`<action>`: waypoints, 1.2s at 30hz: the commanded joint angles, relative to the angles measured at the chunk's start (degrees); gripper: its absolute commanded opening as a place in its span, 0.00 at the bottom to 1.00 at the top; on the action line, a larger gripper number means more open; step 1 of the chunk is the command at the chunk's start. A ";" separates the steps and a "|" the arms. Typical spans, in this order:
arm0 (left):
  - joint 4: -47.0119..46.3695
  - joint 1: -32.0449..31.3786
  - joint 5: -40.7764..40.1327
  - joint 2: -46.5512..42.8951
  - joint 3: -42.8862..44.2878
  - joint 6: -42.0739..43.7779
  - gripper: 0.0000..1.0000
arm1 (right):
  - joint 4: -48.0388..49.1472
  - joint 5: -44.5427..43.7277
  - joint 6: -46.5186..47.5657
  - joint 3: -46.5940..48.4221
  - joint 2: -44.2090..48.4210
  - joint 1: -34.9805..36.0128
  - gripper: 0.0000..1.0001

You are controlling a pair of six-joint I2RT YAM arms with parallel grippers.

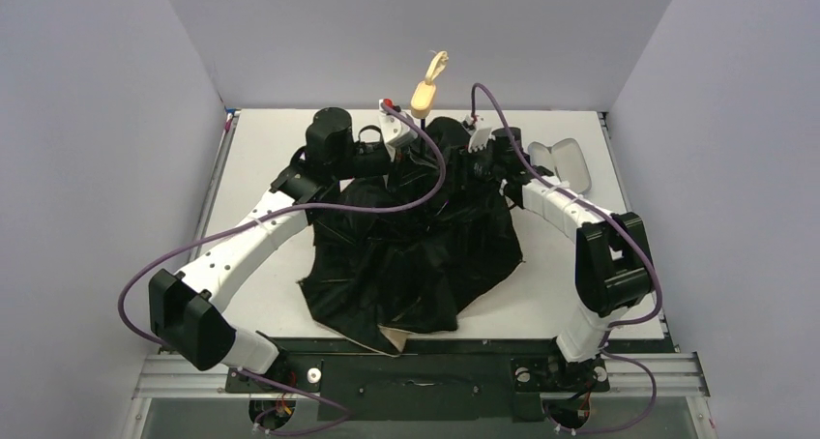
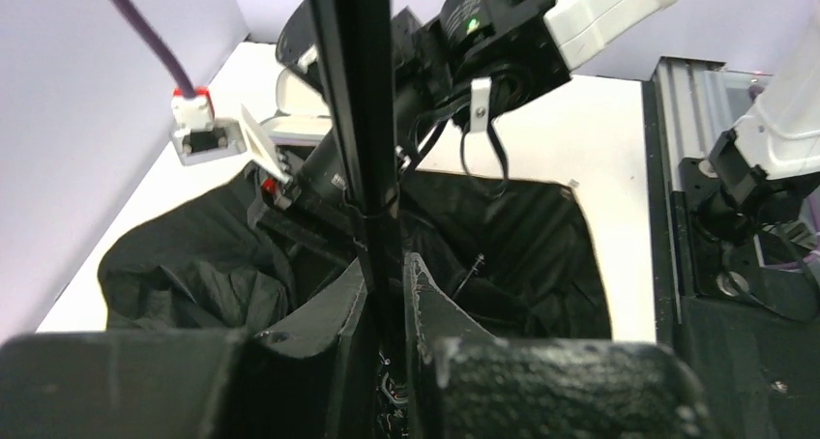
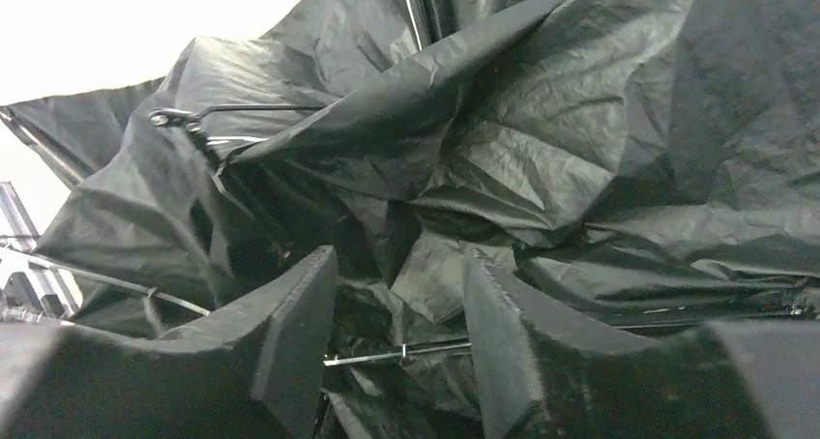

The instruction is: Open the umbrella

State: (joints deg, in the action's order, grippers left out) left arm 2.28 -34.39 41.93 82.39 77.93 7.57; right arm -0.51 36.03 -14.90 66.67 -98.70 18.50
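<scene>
The umbrella (image 1: pixel 416 255) lies half spread on the table, black lining up, a strip of tan fabric showing at its near edge. Its tan knob handle (image 1: pixel 423 95) with cord loop points up at the back. My left gripper (image 1: pixel 406 137) is shut on the thin black shaft (image 2: pixel 372 168) just below the handle; in the left wrist view the left gripper (image 2: pixel 392 284) has both fingers pressed against the shaft. My right gripper (image 1: pixel 476 149) is at the canopy's back right. In the right wrist view the right gripper (image 3: pixel 401 275) stands open over crumpled black lining (image 3: pixel 541 139), with a thin metal rib (image 3: pixel 406 354) crossing the gap.
A pale grey capsule case (image 1: pixel 563 163) lies at the back right of the white table (image 1: pixel 261 159). Grey walls close in the left, back and right sides. Purple cables (image 1: pixel 290 212) loop over both arms. The right arm's wrist (image 2: pixel 483 43) hangs to the right of the shaft.
</scene>
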 commanded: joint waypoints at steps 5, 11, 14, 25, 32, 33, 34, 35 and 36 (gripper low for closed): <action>-5.59 2.07 -3.05 -0.76 5.04 3.04 0.00 | -3.93 3.53 1.17 6.08 8.78 -1.01 0.59; -11.35 3.25 -2.22 0.99 4.32 0.67 0.00 | -2.25 5.15 -3.75 0.11 14.54 1.34 0.40; -12.26 4.36 -1.77 2.17 4.83 0.12 0.00 | -4.91 4.89 -2.16 -1.81 13.04 4.87 0.37; -13.70 8.87 -0.27 4.59 2.97 -1.16 0.00 | -19.93 -2.08 19.92 -8.52 4.68 -1.55 0.35; -13.78 10.93 -1.63 5.64 -0.37 -4.93 0.33 | -24.85 -2.61 22.95 -6.66 3.80 -2.82 0.35; -14.61 12.18 -1.18 5.12 -0.92 -6.08 0.39 | -25.21 -2.27 22.92 -6.43 4.46 -2.56 0.35; -15.34 13.00 -0.73 4.69 -2.56 -10.43 0.41 | -25.27 -1.44 22.75 -6.06 4.95 -2.36 0.35; -16.82 14.59 0.10 3.61 -3.64 -12.12 0.44 | -25.31 -0.98 22.60 -5.92 6.00 -1.99 0.35; -17.50 15.30 0.35 2.93 -5.88 -14.40 0.46 | -25.32 0.13 22.12 -5.61 6.60 -1.67 0.36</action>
State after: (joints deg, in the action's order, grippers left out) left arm -8.54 -22.94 40.97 88.82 76.36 2.17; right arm -24.38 34.39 5.56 58.98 -95.20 15.84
